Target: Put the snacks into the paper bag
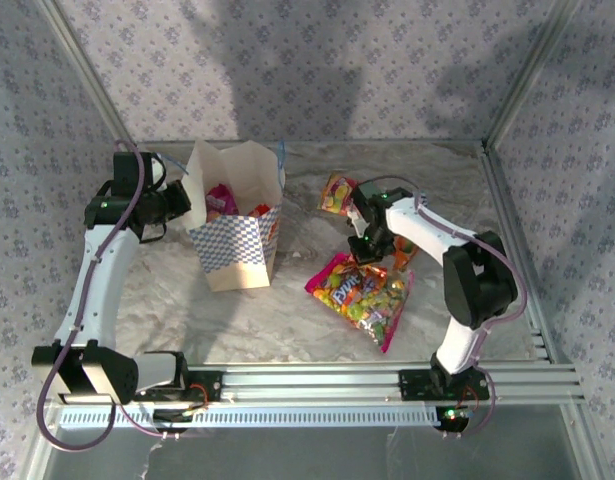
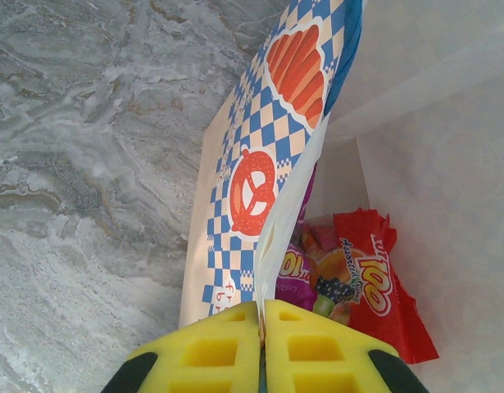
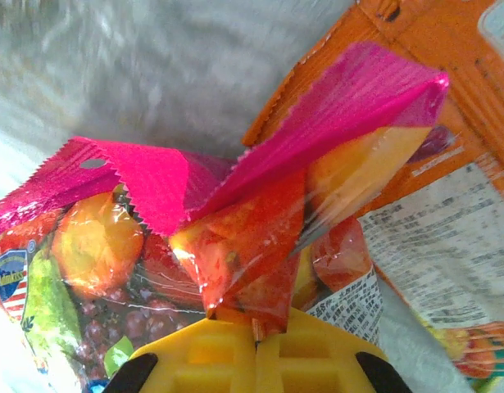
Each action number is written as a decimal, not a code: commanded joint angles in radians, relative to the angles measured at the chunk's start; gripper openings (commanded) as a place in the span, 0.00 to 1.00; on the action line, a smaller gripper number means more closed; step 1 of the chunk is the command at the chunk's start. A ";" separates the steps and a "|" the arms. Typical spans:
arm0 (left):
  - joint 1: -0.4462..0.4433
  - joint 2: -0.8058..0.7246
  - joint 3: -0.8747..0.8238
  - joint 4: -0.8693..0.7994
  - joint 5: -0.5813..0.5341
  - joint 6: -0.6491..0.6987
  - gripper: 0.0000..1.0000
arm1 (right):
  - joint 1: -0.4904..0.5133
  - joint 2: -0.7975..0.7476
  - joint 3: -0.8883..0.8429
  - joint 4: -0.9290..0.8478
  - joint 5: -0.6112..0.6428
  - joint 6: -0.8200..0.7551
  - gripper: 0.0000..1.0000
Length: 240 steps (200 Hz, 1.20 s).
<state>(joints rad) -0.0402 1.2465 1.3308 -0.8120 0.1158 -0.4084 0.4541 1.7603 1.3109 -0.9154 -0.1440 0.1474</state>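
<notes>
With your right gripper (image 3: 256, 326) pinching a pink corner of the multicoloured packet (image 1: 362, 295), centre right, and your left gripper (image 2: 262, 315) clamping the rim of the paper bag (image 1: 232, 245), upper left, that thin corner hold could slip on lifting.

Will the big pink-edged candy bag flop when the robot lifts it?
Probably floppy: the big candy bag crumples where the right end effector pinches its pink edge. Its glossy film looks slippery, so it might slide. Full of sweets, it will likely sag.

Left arm (image 1: 92, 275) and right arm (image 1: 427, 228) have white links, black joints, purple cables, yellow gridded jaws.
</notes>
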 commanded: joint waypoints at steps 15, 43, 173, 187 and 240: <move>0.003 -0.004 0.013 -0.021 -0.005 0.018 0.07 | -0.049 -0.044 0.058 0.116 0.017 0.126 0.00; 0.002 -0.002 0.008 -0.020 -0.013 0.022 0.07 | -0.064 -0.059 0.032 0.190 -0.024 0.229 0.00; 0.002 0.013 -0.012 0.019 0.014 0.011 0.07 | 0.078 -0.029 0.016 0.392 -0.099 0.558 0.00; 0.003 0.010 -0.013 0.014 0.011 0.015 0.07 | 0.093 -0.001 0.072 0.356 -0.084 0.534 0.00; 0.003 0.007 -0.018 0.010 0.003 0.024 0.07 | 0.085 -0.024 0.103 0.268 -0.025 0.456 0.40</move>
<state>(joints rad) -0.0402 1.2503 1.3251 -0.8078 0.1196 -0.4080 0.5507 1.7737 1.3930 -0.5903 -0.2111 0.6422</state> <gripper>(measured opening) 0.071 0.329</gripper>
